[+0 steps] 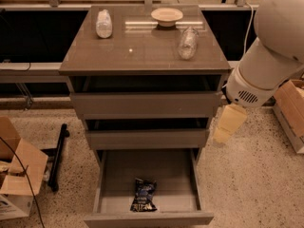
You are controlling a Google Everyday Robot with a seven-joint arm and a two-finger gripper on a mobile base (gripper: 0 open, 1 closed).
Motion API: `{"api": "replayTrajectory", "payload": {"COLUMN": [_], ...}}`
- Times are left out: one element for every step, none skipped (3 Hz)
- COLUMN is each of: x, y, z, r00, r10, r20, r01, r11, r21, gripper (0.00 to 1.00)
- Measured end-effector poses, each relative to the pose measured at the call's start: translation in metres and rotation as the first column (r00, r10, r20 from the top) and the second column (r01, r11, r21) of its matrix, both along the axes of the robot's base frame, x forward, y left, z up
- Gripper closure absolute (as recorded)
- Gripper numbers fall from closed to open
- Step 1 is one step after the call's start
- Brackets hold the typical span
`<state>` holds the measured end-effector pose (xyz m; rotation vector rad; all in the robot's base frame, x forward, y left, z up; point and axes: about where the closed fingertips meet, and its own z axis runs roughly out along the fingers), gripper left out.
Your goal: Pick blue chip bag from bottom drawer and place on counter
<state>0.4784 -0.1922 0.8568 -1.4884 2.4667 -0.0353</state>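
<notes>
The blue chip bag (pixel 143 194) is a small dark crinkled bag lying near the front of the bottom drawer (pixel 142 167), which is pulled open. The counter (pixel 142 53) is the glossy grey-brown top of the cabinet. My gripper (pixel 227 123) is a pale yellowish piece hanging below the big white arm joint (pixel 266 56). It is at the cabinet's right side, level with the middle drawer. It is above and to the right of the bag and holds nothing that I can see.
On the counter stand a clear bottle (pixel 103 23) at the back left, a bottle (pixel 187 42) on the right and a shallow bowl (pixel 166 15) at the back. Cardboard boxes sit on the floor at left (pixel 16 175) and right (pixel 292 108). A black bar (pixel 58 156) lies left of the cabinet.
</notes>
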Motion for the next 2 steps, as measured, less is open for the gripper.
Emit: {"api": "replayTrajectory", "payload": {"x": [0.004,0.009], "y": [0.032,0.061], "z": [-0.049,-0.117], "r00": [0.9971,0.9819], "r10": [-0.01,-0.092], "r20": [-0.075,-0.166], "r01": [0.011,0.094], "r11": [1.0,0.996], "r21": [0.013,0.006], "gripper": [0.0,0.0]}}
